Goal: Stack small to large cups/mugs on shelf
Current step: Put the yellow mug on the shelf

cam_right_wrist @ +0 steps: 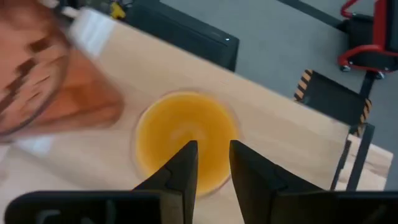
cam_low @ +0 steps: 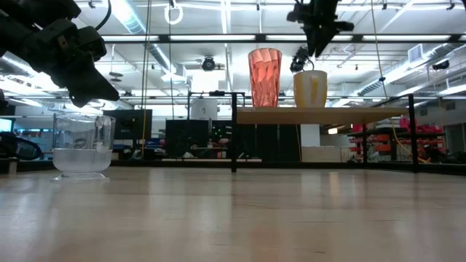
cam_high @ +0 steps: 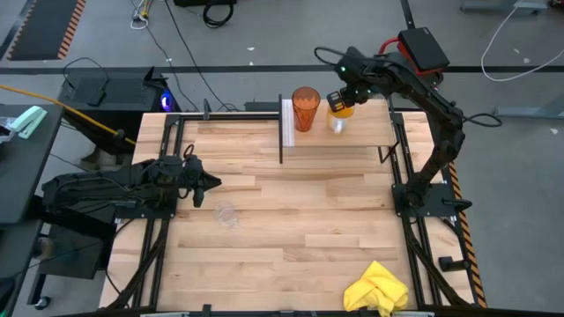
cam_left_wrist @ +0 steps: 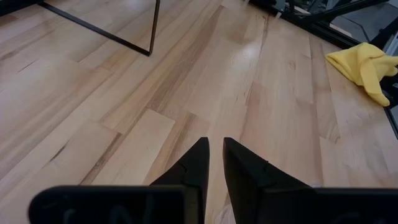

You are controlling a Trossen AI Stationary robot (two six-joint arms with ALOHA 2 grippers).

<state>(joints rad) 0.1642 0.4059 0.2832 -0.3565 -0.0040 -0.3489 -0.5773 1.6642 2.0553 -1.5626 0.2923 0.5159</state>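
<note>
Tumbler [cam_high: 305,108] & orange cup [cam_low: 310,89] upright on shelf [cam_high: 352,143] (glass [cam_low: 82,146] on tabletop).

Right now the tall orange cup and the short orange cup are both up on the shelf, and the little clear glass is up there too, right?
Not quite. The tall orange cup and the short orange cup do stand on the shelf, but the little clear glass is down on the tabletop, near the left hand. The low view shows it.

The tall tumbler [cam_right_wrist: 43,74] is blurred and cut off in the right wrist view.
</note>
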